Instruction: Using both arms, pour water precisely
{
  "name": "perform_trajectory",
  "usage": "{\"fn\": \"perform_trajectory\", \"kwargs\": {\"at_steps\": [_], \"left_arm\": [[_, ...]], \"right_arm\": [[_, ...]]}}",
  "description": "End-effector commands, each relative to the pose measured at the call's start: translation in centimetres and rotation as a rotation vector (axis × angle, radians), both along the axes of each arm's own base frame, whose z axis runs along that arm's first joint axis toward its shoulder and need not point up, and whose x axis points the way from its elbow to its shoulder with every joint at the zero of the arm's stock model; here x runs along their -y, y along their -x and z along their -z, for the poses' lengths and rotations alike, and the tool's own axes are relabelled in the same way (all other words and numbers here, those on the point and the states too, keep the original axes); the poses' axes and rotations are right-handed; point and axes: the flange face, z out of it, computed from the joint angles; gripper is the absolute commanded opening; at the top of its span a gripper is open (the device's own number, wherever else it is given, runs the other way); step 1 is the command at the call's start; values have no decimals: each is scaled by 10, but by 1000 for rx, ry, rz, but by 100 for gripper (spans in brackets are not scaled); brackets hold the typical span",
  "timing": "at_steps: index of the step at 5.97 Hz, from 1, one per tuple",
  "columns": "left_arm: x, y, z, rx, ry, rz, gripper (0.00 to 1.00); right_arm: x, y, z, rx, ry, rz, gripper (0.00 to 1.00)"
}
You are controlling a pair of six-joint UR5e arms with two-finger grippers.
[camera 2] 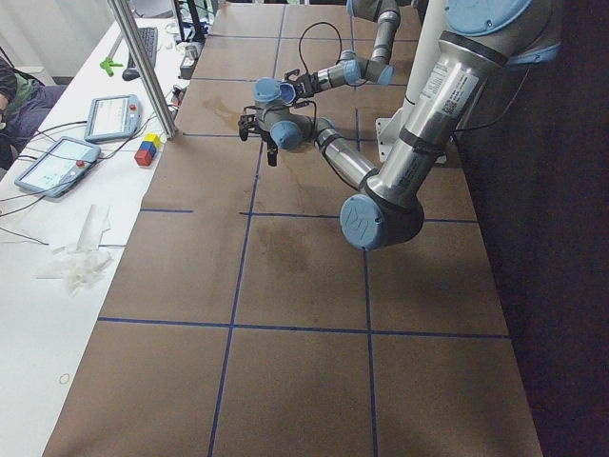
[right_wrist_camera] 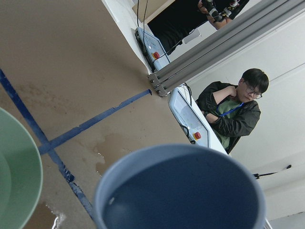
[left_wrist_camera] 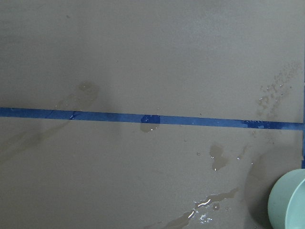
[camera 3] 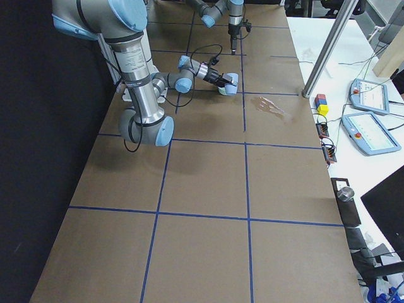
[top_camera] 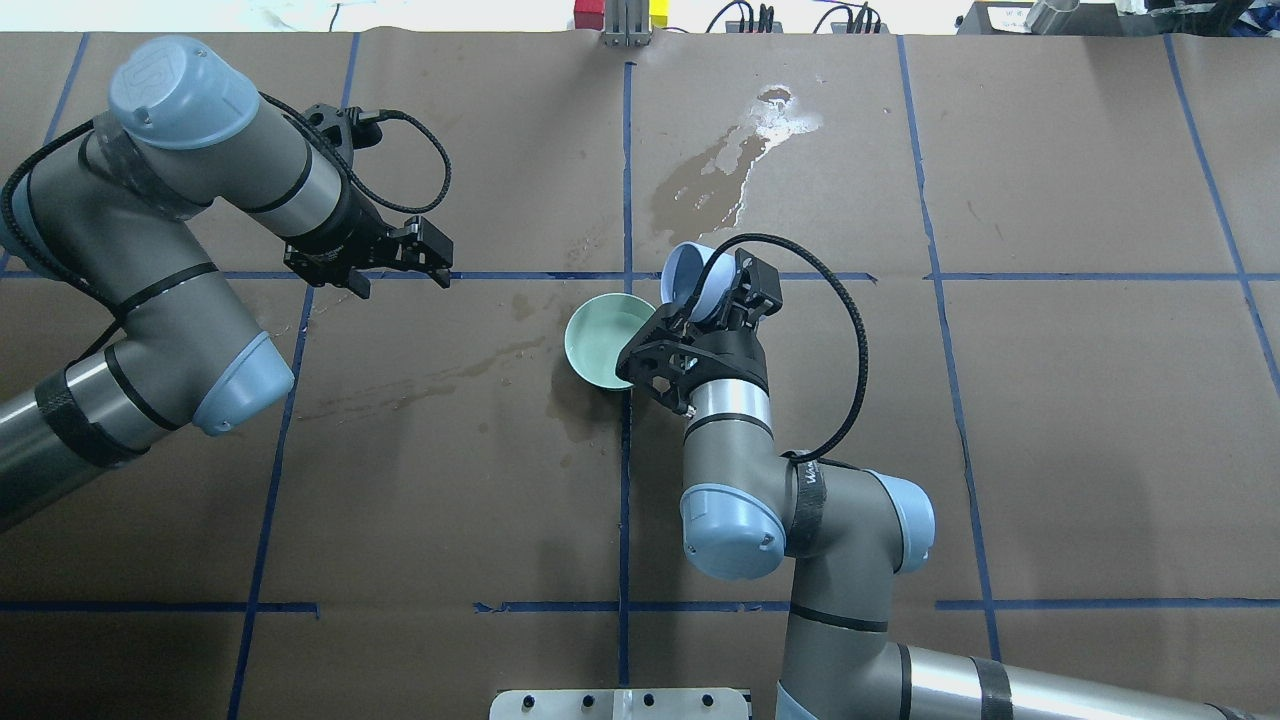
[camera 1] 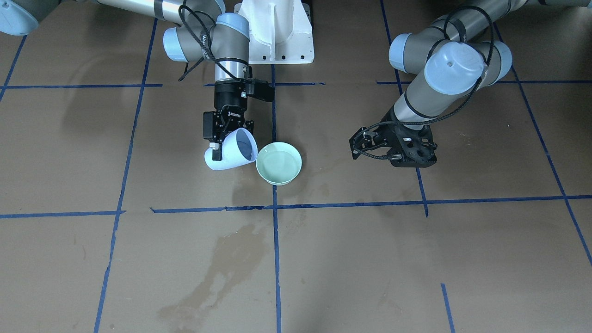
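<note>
My right gripper (camera 1: 225, 138) is shut on a pale lavender cup (camera 1: 232, 151), which is tipped sideways with its mouth toward a mint-green bowl (camera 1: 279, 163) on the table. From overhead, the cup (top_camera: 688, 275) hangs just right of the bowl (top_camera: 598, 340), with the right gripper (top_camera: 712, 302) behind it. A faint ring in the bowl suggests water; no stream shows. The cup (right_wrist_camera: 181, 191) looks dark inside in the right wrist view. My left gripper (top_camera: 440, 260) hovers empty well left of the bowl; its jaws are wide open. The bowl's rim (left_wrist_camera: 288, 202) shows in the left wrist view.
Wet brown stains (top_camera: 720, 170) mark the paper beyond the bowl, with more (top_camera: 420, 385) near it. Blue tape lines (camera 1: 351, 203) grid the table. The white pedestal (camera 1: 277, 32) stands at the robot's side. A person (right_wrist_camera: 233, 109) and tablets (camera 3: 372, 136) are at the far bench.
</note>
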Motion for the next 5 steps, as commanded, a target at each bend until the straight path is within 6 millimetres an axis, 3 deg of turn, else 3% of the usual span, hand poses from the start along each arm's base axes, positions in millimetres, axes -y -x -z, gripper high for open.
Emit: {"fn": "perform_trajectory", "kwargs": {"at_steps": [1, 2, 5], "left_arm": [[0, 0, 0, 0, 0, 0, 100], [0, 0, 0, 0, 0, 0, 100], [0, 0, 0, 0, 0, 0, 100]], "right_arm": [[1, -1, 1, -130, -36, 19, 0], [2, 0, 11, -196, -59, 26, 0], [1, 2, 12, -223, -55, 31, 0]]}}
